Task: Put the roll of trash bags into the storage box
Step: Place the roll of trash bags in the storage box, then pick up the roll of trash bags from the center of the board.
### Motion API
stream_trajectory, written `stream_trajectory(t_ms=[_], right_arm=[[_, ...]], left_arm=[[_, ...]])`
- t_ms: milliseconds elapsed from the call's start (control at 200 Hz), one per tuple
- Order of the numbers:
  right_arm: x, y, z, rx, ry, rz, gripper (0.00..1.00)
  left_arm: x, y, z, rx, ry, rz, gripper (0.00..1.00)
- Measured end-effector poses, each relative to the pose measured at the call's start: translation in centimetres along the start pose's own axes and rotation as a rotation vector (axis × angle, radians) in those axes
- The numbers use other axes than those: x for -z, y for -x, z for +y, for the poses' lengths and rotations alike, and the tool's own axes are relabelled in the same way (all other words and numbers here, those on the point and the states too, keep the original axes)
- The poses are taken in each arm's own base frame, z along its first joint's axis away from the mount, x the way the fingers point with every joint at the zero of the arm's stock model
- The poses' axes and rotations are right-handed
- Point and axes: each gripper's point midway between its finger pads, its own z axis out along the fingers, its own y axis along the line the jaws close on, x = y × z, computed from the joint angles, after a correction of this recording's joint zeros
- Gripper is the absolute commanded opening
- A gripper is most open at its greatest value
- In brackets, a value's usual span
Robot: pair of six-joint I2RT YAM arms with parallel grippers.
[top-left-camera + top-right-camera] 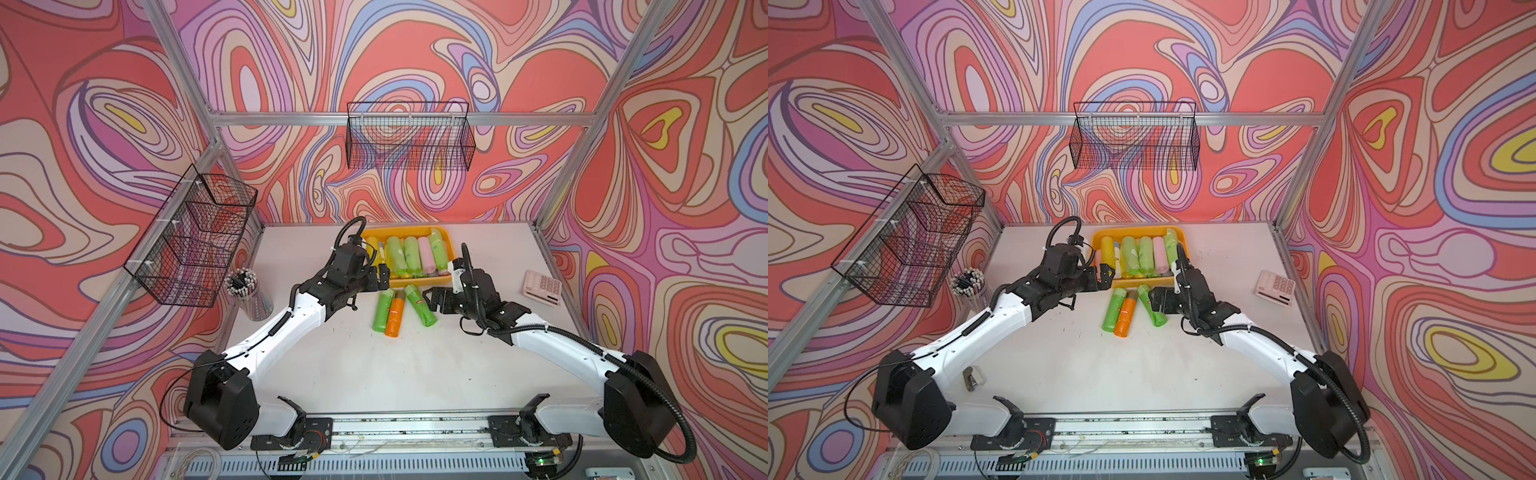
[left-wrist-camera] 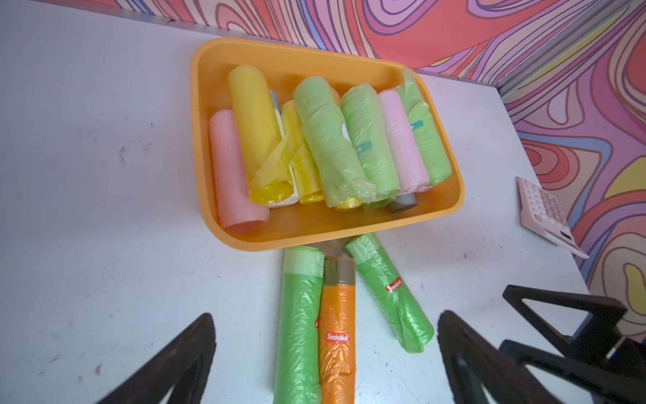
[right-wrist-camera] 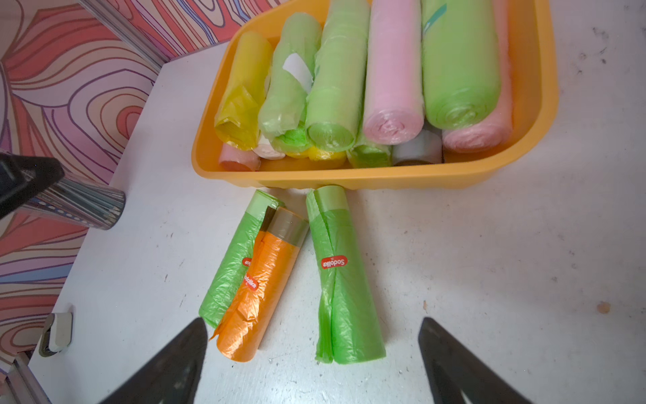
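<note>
The orange-yellow storage box (image 1: pixel 399 230) (image 1: pixel 1133 230) (image 2: pixel 244 49) (image 3: pixel 384 182) sits at the back of the table and holds several yellow, green and pink rolls. Three rolls of trash bags lie on the table just in front of it. They are a green one (image 1: pixel 383 309) (image 2: pixel 300 314), an orange one (image 1: pixel 395 313) (image 2: pixel 337 314) (image 3: pixel 258 286) touching it, and a second green one (image 1: pixel 420 304) (image 3: pixel 346 280) slightly apart. My left gripper (image 1: pixel 379 277) (image 2: pixel 325 314) hovers open by the box's near left corner, holding nothing. My right gripper (image 1: pixel 432 300) (image 3: pixel 313 320) stands open just right of the rolls, also with nothing in it.
A cup of pens (image 1: pixel 245 291) stands at the table's left edge and a pink calculator (image 1: pixel 542 288) lies at the right. Black wire baskets hang on the left wall (image 1: pixel 195 232) and on the back wall (image 1: pixel 409 137). A small metal object (image 1: pixel 973 378) lies near the left arm's base.
</note>
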Motion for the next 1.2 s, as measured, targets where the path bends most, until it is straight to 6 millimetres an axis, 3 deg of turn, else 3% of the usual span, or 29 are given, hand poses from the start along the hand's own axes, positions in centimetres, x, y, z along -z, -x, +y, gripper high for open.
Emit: stream_trajectory(t_ms=[391, 806, 941, 1202], right_arm=[[1.5, 2.5, 1.9, -0.026, 0.088, -0.105, 0.96], [1.3, -0.5, 0.8, -0.063, 0.096, -0.063, 0.96], [1.2, -0.6, 1.3, -0.067, 0.123, -0.056, 0.96], [0.7, -0.8, 2.0, -0.087, 0.169, -0.042, 0.96]], left_arm=[[2.2, -5.5, 3.9, 0.026, 0.06, 0.03, 1.0], [2.1, -11.1, 5.2, 0.101, 0.021, 0.136, 1.0], [1.7, -12.5, 5.5, 0.108, 0.019, 0.178, 0.98], [0.5, -13.4, 5.3, 0.117, 0.002, 0.204, 0.88]])
